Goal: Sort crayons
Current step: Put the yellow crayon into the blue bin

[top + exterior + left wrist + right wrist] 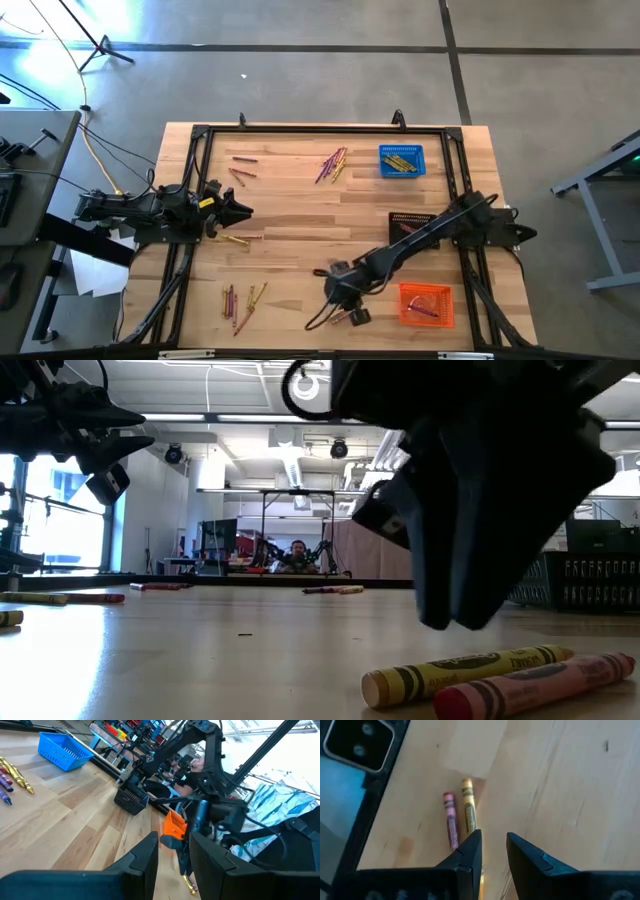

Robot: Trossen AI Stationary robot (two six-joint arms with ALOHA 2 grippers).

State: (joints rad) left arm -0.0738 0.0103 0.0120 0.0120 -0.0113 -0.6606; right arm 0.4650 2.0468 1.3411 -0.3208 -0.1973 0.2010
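Crayons lie loose on the wooden table [300,205]. A yellow crayon [468,810] and a pink crayon [451,820] lie side by side near the front edge, and the low view shows both, the yellow crayon [465,670] and the pink crayon [540,688]. My right gripper [494,840] hangs open just above them, slanting down, with its fingertips over the yellow crayon's end and nothing between them. In the high view my right gripper [333,297] is at the near middle. My left gripper [238,212] waits open and level at the table's left, also seen in its wrist view [172,845].
A blue basket [401,161] with yellow crayons stands at the far right, an orange basket [427,304] at the near right, and a black basket [408,220] lies partly under my right arm. More crayons lie at the far middle [333,163], the far left [240,168] and the near left [243,300]. A black camera box [355,745] sits beside the two crayons.
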